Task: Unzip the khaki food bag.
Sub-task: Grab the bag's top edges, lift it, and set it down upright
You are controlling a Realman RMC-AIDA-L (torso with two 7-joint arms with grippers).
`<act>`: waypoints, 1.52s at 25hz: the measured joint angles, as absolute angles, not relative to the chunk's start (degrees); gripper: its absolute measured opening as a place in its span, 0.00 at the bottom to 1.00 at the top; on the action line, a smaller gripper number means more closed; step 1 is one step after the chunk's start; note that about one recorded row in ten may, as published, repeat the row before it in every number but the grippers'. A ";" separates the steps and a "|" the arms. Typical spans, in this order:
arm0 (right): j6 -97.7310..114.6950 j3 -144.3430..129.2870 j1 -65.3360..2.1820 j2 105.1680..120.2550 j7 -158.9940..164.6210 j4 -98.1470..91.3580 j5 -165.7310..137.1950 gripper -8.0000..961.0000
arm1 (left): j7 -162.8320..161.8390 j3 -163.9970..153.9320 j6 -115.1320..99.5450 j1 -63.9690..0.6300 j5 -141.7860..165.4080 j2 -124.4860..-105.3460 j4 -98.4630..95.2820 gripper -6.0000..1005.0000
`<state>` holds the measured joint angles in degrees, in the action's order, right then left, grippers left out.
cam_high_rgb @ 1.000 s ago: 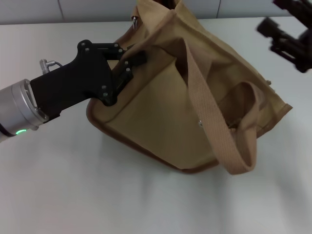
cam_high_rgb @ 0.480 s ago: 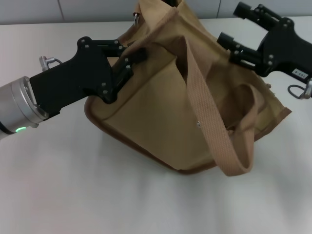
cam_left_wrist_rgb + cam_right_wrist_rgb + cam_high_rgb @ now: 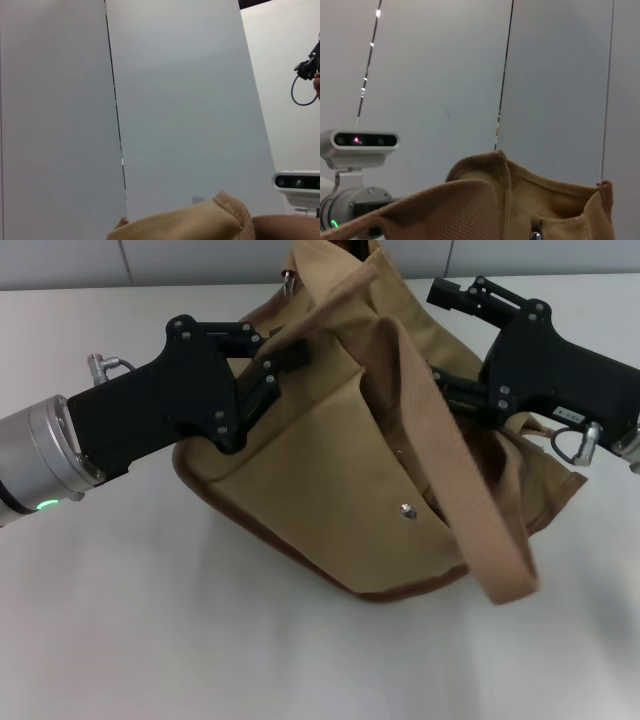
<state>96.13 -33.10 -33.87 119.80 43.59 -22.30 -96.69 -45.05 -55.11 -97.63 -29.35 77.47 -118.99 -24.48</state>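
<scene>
White table [image 3: 150, 640], pale wall panels [image 3: 200, 260] behind; I see open surface in front and to the left of the bag. The khaki food bag [image 3: 340, 490] sits mid-table, tilted, one handle [image 3: 460, 480] draped over its front. Left gripper [image 3: 285, 365] is clamped on the bag's upper left edge. Right gripper [image 3: 445, 335] is at the bag's upper right, fingers spread, lower finger against the fabric.

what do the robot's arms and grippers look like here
Both grippers, left gripper and right gripper, are matte black angular housings with visible screw heads and slim black fingers. The left arm has a silver cylindrical wrist with a green light and a small metal fitting. The right carries a white label and a looped black cable.
</scene>
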 joint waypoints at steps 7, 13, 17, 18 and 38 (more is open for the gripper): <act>93.80 -33.54 -34.87 119.80 43.50 -22.30 -96.63 0.75 | -44.97 -55.13 -98.72 -29.42 77.47 -119.06 -24.79 0.06; 92.20 -33.54 -35.43 119.80 43.39 -22.37 -95.93 0.65 | -45.09 -55.11 -99.06 -29.38 77.41 -119.09 -25.14 0.06; 93.07 -35.20 -35.57 119.64 42.93 -23.08 -95.81 0.58 | -45.05 -55.11 -99.16 -29.42 77.30 -118.96 -25.14 0.06; 93.29 -35.96 -35.49 119.52 43.19 -23.69 -95.73 0.56 | -44.99 -55.10 -99.16 -29.42 77.29 -118.91 -25.18 0.06; 92.22 -46.26 -35.17 119.48 67.43 -42.23 -102.89 0.55 | -45.09 -57.73 -99.86 -29.00 77.94 -118.72 -28.39 0.06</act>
